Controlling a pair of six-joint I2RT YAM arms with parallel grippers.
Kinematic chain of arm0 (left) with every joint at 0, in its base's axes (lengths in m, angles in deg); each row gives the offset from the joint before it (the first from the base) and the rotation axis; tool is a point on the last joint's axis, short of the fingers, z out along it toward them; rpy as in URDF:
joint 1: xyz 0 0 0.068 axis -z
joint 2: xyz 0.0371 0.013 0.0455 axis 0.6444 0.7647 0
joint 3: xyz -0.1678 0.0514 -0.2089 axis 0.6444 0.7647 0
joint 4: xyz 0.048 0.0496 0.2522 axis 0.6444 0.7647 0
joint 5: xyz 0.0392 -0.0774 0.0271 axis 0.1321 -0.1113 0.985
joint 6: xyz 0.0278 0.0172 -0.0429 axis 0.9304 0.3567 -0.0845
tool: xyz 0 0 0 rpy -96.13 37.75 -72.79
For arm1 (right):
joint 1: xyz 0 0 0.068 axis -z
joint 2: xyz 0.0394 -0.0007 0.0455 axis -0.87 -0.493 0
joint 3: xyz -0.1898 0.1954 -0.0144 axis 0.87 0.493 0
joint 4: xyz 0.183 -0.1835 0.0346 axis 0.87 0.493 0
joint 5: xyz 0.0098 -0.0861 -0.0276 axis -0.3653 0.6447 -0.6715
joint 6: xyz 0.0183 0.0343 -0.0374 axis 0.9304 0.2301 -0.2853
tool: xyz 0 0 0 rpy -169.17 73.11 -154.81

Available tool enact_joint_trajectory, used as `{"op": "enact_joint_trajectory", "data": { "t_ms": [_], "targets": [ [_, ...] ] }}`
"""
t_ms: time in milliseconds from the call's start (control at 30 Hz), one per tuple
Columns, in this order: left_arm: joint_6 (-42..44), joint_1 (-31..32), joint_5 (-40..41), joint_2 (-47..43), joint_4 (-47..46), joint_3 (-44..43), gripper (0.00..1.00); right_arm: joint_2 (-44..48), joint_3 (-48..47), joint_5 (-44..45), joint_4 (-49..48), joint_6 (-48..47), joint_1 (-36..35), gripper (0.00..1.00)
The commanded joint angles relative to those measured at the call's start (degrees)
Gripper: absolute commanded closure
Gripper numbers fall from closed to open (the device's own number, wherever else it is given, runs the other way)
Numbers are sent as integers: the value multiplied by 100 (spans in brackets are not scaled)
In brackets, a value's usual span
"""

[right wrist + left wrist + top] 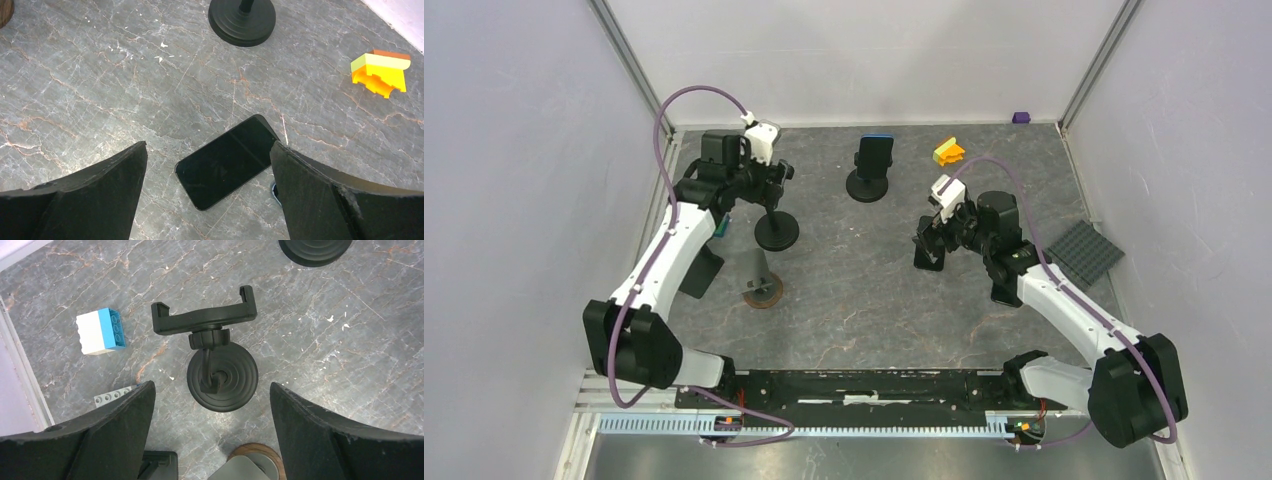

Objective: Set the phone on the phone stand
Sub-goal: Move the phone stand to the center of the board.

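Observation:
A black phone point(227, 162) lies flat, screen up, on the grey marble table; in the top view it point(928, 258) shows just under my right gripper. My right gripper point(208, 145) is open and hovers above it, one finger on each side, not touching. An empty black phone stand point(222, 375) with a round base and a clamp cradle point(205, 317) stands at the left; in the top view its base point(776, 231) shows. My left gripper point(210, 386) is open above that stand and holds nothing; in the top view it point(762, 188) is just behind the stand.
A second stand point(870, 168) at the back middle holds a phone. A grey stand on a wooden disc point(762, 285), a white-and-blue block point(100, 331), a yellow-orange block point(380, 72), a dark grey baseplate point(1084, 252) and a purple block point(1021, 117) lie around. Walls enclose the table.

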Motion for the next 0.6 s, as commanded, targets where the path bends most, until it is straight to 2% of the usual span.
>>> {"op": "enact_joint_trajectory", "data": {
  "t_ms": [0, 233, 567],
  "targets": [
    [137, -10, 42, 303, -350, -39, 13, 65, 46, -51, -93, -121, 27, 3],
    [135, -10, 143, 972, -399, -323, 33, -10, 67, -123, -72, -158, 47, 4],
    [209, -5, -501, 949, -587, -197, 71, 42, 90, -213, -80, -201, 101, 4]
  ]
}}
